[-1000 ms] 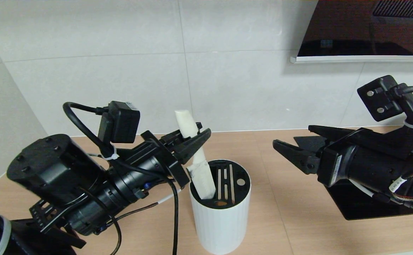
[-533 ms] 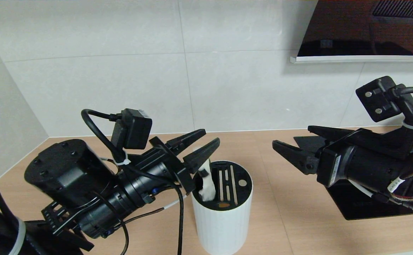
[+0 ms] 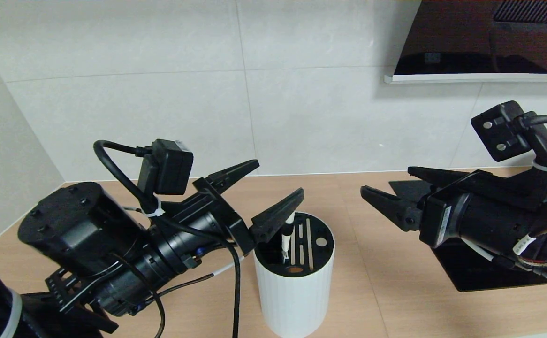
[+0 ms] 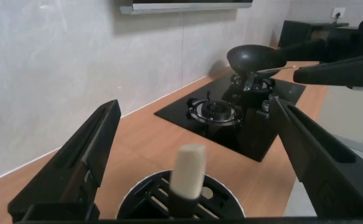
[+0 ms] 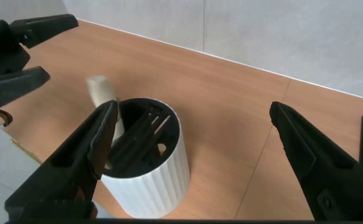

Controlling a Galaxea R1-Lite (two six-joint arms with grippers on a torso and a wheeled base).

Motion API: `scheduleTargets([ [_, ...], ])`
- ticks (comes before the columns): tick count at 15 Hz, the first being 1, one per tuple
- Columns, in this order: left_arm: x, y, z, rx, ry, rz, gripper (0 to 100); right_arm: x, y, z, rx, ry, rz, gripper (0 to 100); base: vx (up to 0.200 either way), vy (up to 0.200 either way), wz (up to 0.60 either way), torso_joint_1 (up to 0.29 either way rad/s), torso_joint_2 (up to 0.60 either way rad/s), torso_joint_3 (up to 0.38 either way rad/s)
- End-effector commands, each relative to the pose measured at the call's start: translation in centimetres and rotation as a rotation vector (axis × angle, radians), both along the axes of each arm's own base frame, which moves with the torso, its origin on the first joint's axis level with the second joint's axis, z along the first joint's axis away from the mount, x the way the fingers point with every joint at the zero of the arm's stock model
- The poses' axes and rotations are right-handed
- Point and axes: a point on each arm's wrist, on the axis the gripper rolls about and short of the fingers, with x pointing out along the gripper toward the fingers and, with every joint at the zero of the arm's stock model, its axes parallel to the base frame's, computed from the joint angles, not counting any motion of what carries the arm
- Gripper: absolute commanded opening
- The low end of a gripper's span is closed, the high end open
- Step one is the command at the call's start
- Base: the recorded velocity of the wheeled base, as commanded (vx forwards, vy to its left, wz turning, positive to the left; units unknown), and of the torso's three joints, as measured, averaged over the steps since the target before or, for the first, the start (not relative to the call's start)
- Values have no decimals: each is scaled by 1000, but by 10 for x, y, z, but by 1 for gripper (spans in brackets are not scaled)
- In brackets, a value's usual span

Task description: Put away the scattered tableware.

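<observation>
Well, the cream-handled utensil (image 3: 285, 233) stands upright in the holder (image 3: 294, 295), its working end sunk into the black slotted top so only the smooth, rounded handle pokes out. The holder is a white cylinder with fine vertical ribs down its wall, and its dark lid is cut with several narrow slits and a couple of round holes. It sits on a pale wood-grain counter (image 3: 395, 291).

Just above it hangs the left gripper (image 3: 278, 178), its two black tapered fingers spread wide on either side of the handle, touching nothing. From the left wrist view the handle rises in the gap between them. Well off to the other side, the right gripper (image 3: 386, 180) hovers over the counter, likewise spread wide and carrying nothing.

Beyond that lies a glossy black hob (image 3: 470, 277) with a gas burner (image 4: 215, 111). Behind everything runs a wall of large pale tiles (image 3: 301, 108), with a dark hood (image 3: 480, 37) mounted up high.
</observation>
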Motion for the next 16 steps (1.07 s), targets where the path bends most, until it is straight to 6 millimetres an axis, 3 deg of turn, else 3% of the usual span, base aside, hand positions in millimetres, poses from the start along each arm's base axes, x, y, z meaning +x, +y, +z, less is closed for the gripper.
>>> scheduleTargets([
  [1,-3,2,7,-16,-21,0,100,0,0,0,0,0,-3,100,0,0,0,0,0,0],
  [5,-16,13,29,-64,-71,20,100,4,-15,5,13,-23,-81,100,0,0,0,0,0,0],
  [8,-40,42,54,-96,-99,99,100,4,-51,17,2,-93,-319,100,0,0,0,0,0,0],
  [10,-60,72,59,-87,-90,177,100,-22,-71,16,26,-124,-359,100,0,0,0,0,0,0],
  [12,-81,94,50,-70,-51,233,100,-47,-94,7,35,-143,-405,100,0,0,0,0,0,0],
  [13,-106,111,41,-74,-31,258,100,-66,-116,3,18,-196,-487,100,0,0,0,0,0,0],
  [16,-162,138,29,-100,-10,283,100,-112,-146,2,79,-326,-592,100,0,0,0,0,0,0],
])
